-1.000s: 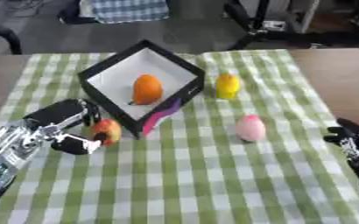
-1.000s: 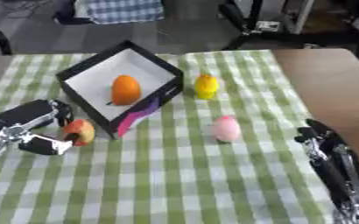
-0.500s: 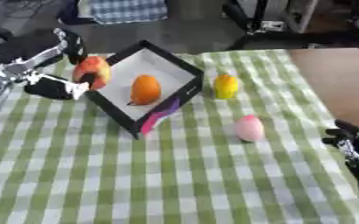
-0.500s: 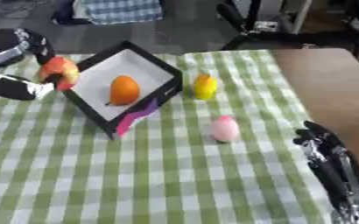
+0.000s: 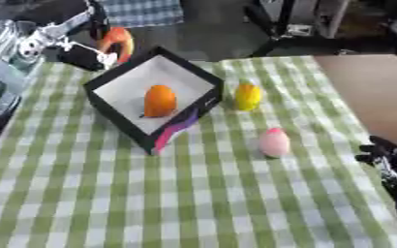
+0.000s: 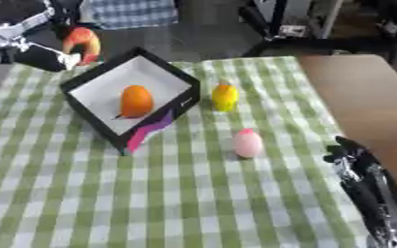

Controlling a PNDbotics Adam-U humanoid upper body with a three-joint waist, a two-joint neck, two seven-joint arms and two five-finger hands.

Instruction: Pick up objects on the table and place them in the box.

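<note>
A black box with a white inside sits tilted on the green checked cloth, and an orange fruit lies in it. My left hand is raised above the box's far left corner, shut on a red and yellow fruit. A yellow fruit stands just right of the box. A pink egg-shaped object lies further toward me on the cloth. My right hand rests low at the right edge, fingers relaxed, holding nothing.
The bare brown table top shows right of the cloth. Chairs and dark furniture stand beyond the far edge. A checked fabric item lies behind the table.
My left hand has lifted the red and yellow fruit from the cloth at the left, up and back to above the box's far corner. The camera view has shifted. My right hand stays put.
</note>
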